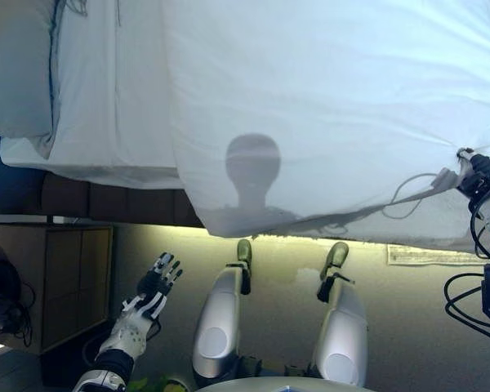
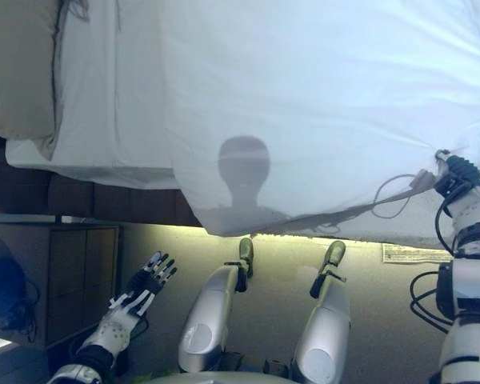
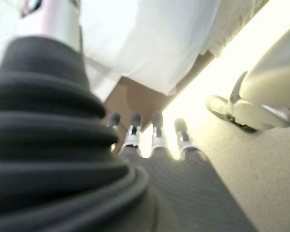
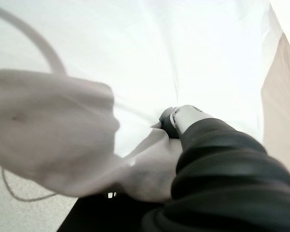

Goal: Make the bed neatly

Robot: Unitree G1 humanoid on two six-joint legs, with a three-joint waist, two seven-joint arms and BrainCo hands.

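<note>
Lowest in the head views, the left hand (image 1: 151, 296) hangs over the pale floor (image 1: 408, 327) beside the bed, fingers straight and fanned wide, holding nothing; its wrist view shows the dark-tipped fingers (image 3: 157, 130) lined up with only floor and bed edge past them. Beside it stands a wooden nightstand (image 1: 61, 278) with flat panelled fronts.

Above that, the bed (image 1: 106, 200) shows a dark base under a white fitted sheet (image 1: 106, 90), smooth with a few long creases. Over most of the mattress lies a white duvet (image 1: 327, 106) — soft, thick, lightly wrinkled — its near edge draping over the side of the bed toward the floor. A plump pillow (image 1: 16, 65) sits at the bed's head end, on the sheet's far side from the duvet.

At the duvet's near edge toward the foot end, the right hand (image 2: 454, 178) has the cloth bunched in it — the fingers curl into a gathered fold of fabric (image 4: 145, 169).
</note>
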